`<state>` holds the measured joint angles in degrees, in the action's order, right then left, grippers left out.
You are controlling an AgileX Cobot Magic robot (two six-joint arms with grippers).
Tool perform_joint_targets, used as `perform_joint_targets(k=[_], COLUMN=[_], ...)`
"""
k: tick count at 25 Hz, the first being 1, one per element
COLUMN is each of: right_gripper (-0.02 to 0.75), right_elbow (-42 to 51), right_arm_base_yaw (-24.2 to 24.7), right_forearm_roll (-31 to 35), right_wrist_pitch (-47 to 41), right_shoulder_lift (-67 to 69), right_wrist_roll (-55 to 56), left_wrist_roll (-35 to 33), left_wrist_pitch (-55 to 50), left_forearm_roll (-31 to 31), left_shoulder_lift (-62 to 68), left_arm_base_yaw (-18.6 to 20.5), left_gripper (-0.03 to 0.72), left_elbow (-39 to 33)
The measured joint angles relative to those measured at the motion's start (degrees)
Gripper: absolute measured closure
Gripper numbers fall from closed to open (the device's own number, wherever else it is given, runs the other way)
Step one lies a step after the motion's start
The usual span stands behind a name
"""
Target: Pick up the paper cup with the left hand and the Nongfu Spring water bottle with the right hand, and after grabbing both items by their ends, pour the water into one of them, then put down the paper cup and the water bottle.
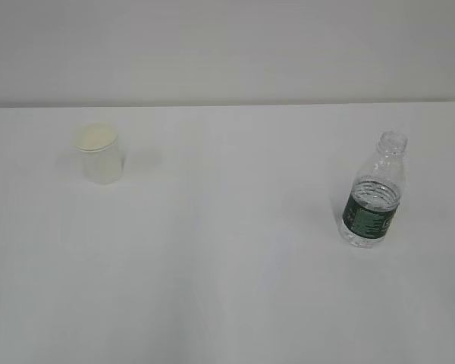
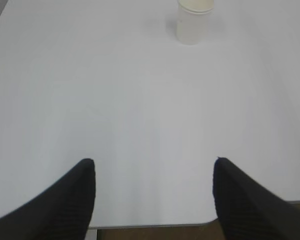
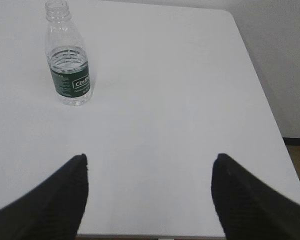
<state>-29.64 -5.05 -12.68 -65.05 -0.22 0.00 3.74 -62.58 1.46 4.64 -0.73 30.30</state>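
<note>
Exterior view shows one paper cup (image 1: 100, 154) on the left of the white table (image 1: 227, 288) and one Nongfu Spring water bottle (image 1: 374, 193) on the right, well apart; neither gripper appears there. The cup is plain white, tapered, upright, with a rolled rim and a cream-tinted inside. The bottle is clear ribbed plastic, upright, uncapped, with a dark green label band carrying white print; the water (image 1: 377, 191) fills it to about the shoulder, just above the label.

In the left wrist view, the left hand (image 2: 154, 172) has its two black fingers spread wide, holding nothing, over the near edge of the table. The cup (image 2: 193, 22) stands far ahead of the fingertips, slightly right of the midline between them.

In the right wrist view, the right hand (image 3: 150, 167) is likewise spread wide and empty above the table's near edge. The bottle (image 3: 68, 60) stands ahead and to the left, roughly in line with the left finger (image 3: 60, 197), well clear of it.
</note>
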Motion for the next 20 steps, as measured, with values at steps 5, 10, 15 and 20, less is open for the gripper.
perform_joint_targets(k=[5,10,15,20], right_gripper=[0.164,0.164,0.164,0.164], right_elbow=[-0.89,-0.89,-0.89,-0.89], right_arm_base_yaw=[0.00,0.00,0.00,0.00], right_forearm_roll=[0.22,0.93,1.28,3.43], right_wrist_pitch=[0.93,2.45,4.45,8.07], right_shoulder_lift=[2.60,5.52,8.82,12.22], right_wrist_roll=[0.00,0.00,0.00,0.00], left_wrist_roll=[0.00,0.00,0.00,0.00], left_wrist_pitch=[0.09,0.44,3.48,6.18], left_forearm_roll=[0.14,0.18,0.41,1.37], left_shoulder_lift=[1.52,3.25,6.33,10.31], left_arm_base_yaw=[0.00,0.00,0.00,0.00], left_gripper=[0.174,0.193,0.195,0.196], left_elbow=[0.00,0.14,2.45,2.83])
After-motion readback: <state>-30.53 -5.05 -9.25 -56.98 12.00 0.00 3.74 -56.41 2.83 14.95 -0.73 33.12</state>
